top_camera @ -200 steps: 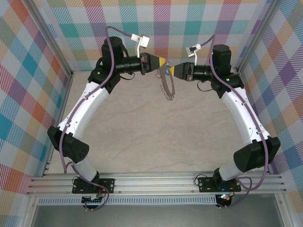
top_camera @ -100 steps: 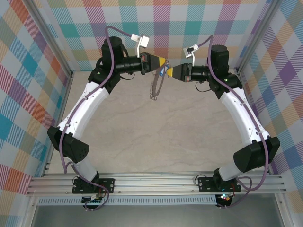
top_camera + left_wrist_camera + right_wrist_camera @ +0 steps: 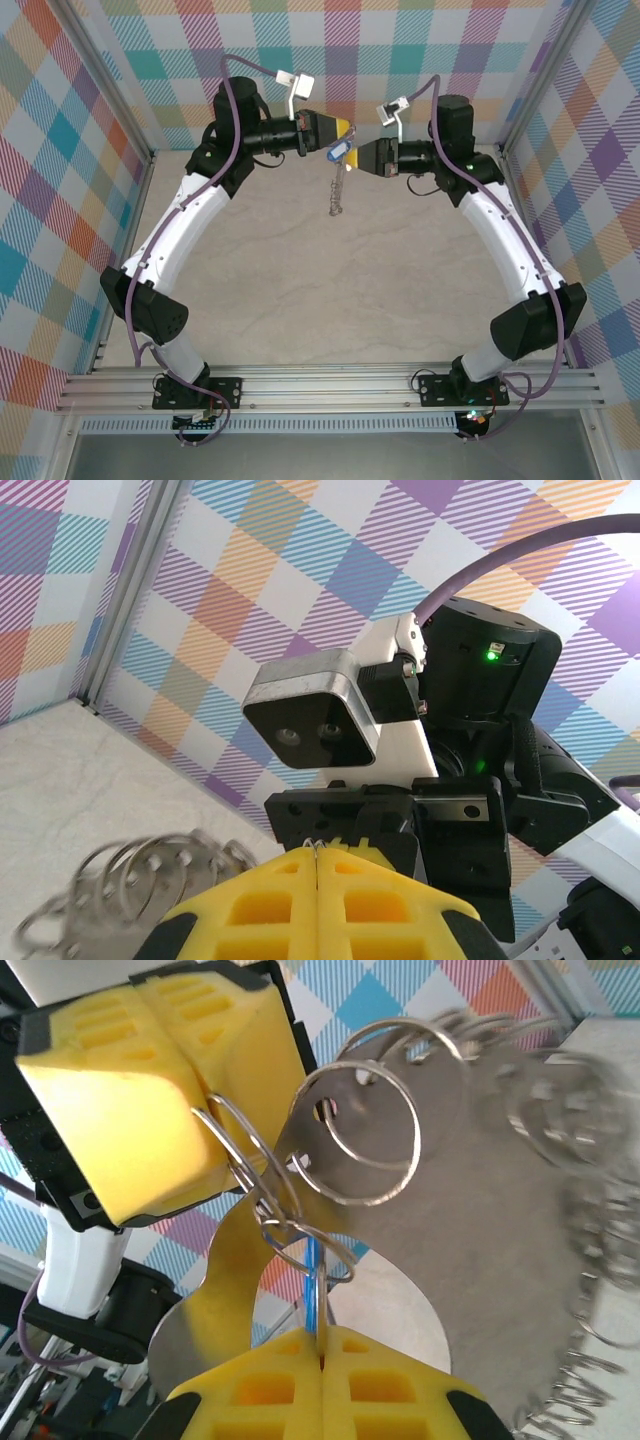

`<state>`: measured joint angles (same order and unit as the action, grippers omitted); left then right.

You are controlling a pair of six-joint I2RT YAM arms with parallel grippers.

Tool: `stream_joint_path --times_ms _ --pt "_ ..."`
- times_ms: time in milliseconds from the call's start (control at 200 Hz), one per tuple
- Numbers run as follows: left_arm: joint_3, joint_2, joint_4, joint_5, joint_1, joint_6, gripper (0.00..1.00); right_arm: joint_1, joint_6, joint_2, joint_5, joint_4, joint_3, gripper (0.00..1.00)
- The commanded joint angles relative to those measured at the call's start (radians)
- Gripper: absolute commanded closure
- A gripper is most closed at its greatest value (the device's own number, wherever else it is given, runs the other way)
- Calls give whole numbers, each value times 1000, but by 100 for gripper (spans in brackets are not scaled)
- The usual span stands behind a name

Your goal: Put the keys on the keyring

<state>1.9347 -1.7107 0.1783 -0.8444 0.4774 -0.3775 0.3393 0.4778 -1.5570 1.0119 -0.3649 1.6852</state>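
Walls (image 3: 60, 250) of bright checked cloth in teal, orange, purple and yellow closed in three sides, evenly lit, with no hard shadows on them. Silvery metal posts (image 3: 112, 85) ran up the far corners. The tabletop (image 3: 330, 300) was pale beige with faint marbled veins. Along its near edge lay grooved metal rails (image 3: 330, 385), and beyond them a flat grey surface (image 3: 330, 455).
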Motion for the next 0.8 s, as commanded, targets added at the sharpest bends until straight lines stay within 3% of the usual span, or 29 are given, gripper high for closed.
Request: stream_joint_path --times_ms 0,65,160,205,510,795 --pt "33 32 -90 -7 7 -15 100 16 -43 -20 46 -49 42 100" --pt "33 30 -91 -9 7 -15 100 17 -53 -20 30 -66 48 99" --pt "33 29 -93 -9 7 -16 100 7 -70 -8 0 -96 46 68" --pt "35 29 -93 -9 7 -16 100 -2 -73 6 -10 -102 34 60" --pt "39 30 -92 -20 7 -16 100 -85 -2 109 -43 -21 -41 59" --pt "44 30 -90 -30 7 -18 100 -86 121 82 -85 155 4 59"
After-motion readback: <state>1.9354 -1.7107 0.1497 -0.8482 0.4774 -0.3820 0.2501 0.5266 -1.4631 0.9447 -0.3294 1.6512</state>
